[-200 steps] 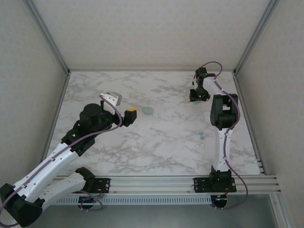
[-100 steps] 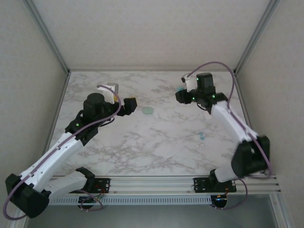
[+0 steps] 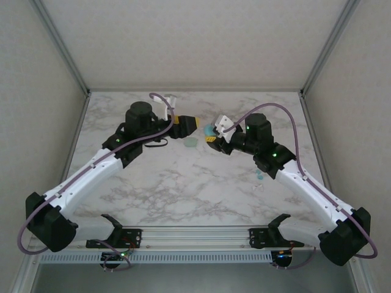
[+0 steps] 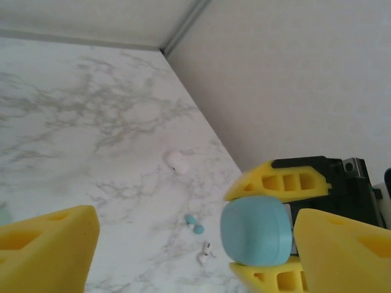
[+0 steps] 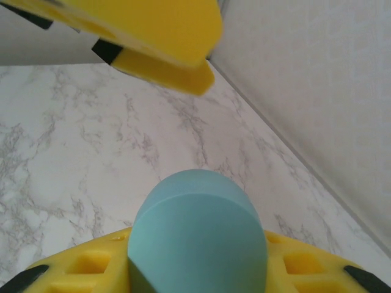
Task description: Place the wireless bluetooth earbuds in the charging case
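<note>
A white marble tabletop (image 3: 183, 189) veined in grey sits inside pale textured walls (image 3: 183, 43) with grey metal corner rails. The right gripper (image 3: 212, 137) is clamped on the light-blue charging case (image 5: 197, 241), whose lower edge is cut off in the right wrist view. The left gripper (image 3: 188, 124) is spread wide, holding nothing, just beside the case. The earbuds (image 4: 195, 224) lie on the marble, well apart from both pairs of jaws. A pale teal piece (image 3: 192, 143) below the jaws is hard to make out.
</note>
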Robot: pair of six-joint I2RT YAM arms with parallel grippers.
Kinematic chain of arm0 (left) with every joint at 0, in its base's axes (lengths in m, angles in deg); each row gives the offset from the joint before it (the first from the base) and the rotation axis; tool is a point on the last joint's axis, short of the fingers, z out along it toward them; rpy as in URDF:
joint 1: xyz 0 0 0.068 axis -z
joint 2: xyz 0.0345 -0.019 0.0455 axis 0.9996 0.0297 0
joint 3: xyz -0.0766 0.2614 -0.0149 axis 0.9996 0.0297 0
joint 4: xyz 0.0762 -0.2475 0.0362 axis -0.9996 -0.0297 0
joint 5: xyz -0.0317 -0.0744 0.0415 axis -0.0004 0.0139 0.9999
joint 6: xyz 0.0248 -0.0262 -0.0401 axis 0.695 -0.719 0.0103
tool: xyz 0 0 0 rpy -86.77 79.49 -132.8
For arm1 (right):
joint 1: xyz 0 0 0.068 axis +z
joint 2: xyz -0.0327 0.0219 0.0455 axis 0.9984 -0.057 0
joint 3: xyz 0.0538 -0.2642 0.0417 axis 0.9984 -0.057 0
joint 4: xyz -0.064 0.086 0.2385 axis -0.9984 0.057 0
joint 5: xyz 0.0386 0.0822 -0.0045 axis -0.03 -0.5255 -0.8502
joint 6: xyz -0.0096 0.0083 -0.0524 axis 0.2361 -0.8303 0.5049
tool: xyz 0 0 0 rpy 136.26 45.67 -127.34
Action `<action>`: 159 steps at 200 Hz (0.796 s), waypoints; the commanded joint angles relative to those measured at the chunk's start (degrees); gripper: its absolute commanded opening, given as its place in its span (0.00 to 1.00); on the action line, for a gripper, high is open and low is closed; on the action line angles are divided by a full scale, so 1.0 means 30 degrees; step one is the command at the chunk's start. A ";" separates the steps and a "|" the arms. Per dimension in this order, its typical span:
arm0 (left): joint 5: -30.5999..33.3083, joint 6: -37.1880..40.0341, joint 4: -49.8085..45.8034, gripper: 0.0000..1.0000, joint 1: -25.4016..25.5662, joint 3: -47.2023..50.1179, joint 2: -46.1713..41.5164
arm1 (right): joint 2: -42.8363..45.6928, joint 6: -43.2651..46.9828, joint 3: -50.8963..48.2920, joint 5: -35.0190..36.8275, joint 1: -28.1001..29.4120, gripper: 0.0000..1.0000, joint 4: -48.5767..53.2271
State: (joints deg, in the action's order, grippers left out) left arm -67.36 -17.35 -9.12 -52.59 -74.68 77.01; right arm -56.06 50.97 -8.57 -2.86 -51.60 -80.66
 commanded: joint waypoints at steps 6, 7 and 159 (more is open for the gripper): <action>-0.1532 -0.0183 0.0175 0.79 0.0416 -0.0980 0.0615 | -0.0122 0.0857 0.0160 -0.0081 0.0192 0.29 -0.0825; -0.1574 -0.0183 0.0189 0.79 0.0424 -0.1000 0.0638 | -0.0146 0.0857 0.0170 -0.0103 0.0187 0.29 -0.0817; -0.3500 0.0643 -0.1627 0.51 0.1180 -0.2515 0.2538 | -0.0455 -0.0525 0.0354 -0.0538 0.0362 0.31 -0.1958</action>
State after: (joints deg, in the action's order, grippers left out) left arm -76.60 -16.04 -12.29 -49.71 -79.79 84.49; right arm -57.30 50.07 -8.57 -3.32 -51.27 -84.14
